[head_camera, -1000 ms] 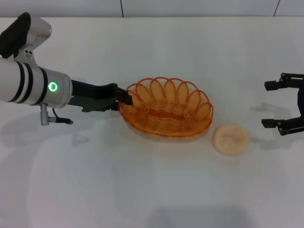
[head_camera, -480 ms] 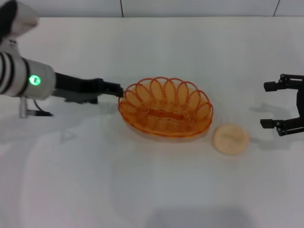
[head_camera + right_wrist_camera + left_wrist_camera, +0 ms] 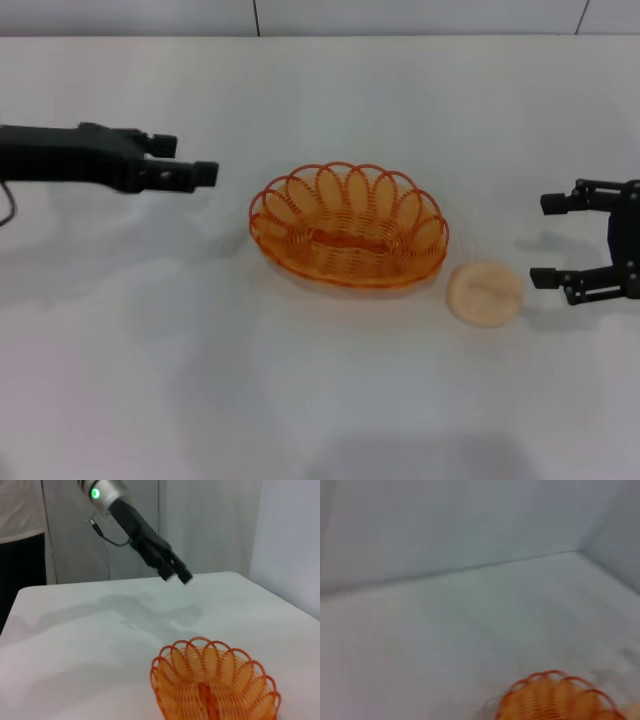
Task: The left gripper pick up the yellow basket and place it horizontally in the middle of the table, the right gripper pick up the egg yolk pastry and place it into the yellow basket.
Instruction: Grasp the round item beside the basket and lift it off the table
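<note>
The yellow basket point(image 3: 347, 240) stands upright and lengthwise across the middle of the table point(image 3: 300, 400). It also shows in the left wrist view point(image 3: 555, 700) and the right wrist view point(image 3: 215, 690). My left gripper point(image 3: 187, 158) is open and empty, raised to the left of the basket and clear of its rim; it also shows in the right wrist view point(image 3: 177, 574). The egg yolk pastry point(image 3: 485, 292) lies on the table just right of the basket's front right edge. My right gripper point(image 3: 545, 240) is open and empty, a little right of the pastry.
The table's back edge meets a pale wall point(image 3: 400, 15). A person in dark trousers point(image 3: 20, 555) stands beyond the table's far side in the right wrist view.
My left gripper has let go of the basket's left rim and pulled back to the left and up. The basket has stayed put. My right gripper has shifted slightly left, closer to the pastry.
</note>
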You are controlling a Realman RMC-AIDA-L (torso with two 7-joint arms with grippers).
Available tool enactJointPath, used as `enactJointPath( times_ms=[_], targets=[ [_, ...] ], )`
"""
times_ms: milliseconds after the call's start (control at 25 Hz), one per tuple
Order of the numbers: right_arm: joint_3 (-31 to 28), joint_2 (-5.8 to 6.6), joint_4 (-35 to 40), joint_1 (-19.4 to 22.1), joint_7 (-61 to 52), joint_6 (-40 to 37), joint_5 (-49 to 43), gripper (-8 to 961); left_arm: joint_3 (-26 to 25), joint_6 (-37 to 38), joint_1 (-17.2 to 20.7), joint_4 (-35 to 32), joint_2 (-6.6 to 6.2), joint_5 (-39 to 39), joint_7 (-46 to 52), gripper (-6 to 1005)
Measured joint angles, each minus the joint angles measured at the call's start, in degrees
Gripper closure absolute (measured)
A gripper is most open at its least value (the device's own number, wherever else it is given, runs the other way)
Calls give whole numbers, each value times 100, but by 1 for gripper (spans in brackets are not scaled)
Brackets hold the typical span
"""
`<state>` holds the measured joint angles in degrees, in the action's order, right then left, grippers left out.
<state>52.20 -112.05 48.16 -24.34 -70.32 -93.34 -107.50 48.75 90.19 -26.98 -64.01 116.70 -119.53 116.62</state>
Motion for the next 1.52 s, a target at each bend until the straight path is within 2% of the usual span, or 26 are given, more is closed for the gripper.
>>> enactJointPath(
  times_ms=[200,280,480,720,920,1120,1280,1520],
  targets=[
    [13,-97,0,48,-71,-3,-2,84,-309,694,133,30,-175,249,-1394,134],
    [32,-133,1,53,-137,-5,-9,84,-295,833,195,34,-193,189,-1809,131],
    [51,-174,1,99,-316,-7,-20,84,-312,1104,498,42,-75,158,-3306,130],
    [48,-173,10,127,-527,-9,-90,84,-382,1007,849,185,5,151,-4214,130],
    [52,-174,157,132,-708,3,-249,84,-716,858,889,476,21,149,-4457,131],
    [61,-205,458,83,-1264,92,-682,84,-912,848,842,743,-35,148,-4410,132],
    [212,-241,607,-35,-1750,273,-945,84,-921,833,663,930,-66,-17,-4179,132],
    [450,-260,643,-228,-2111,470,-1110,83,-938,799,532,912,-43,-107,-3991,133]
  ],
)
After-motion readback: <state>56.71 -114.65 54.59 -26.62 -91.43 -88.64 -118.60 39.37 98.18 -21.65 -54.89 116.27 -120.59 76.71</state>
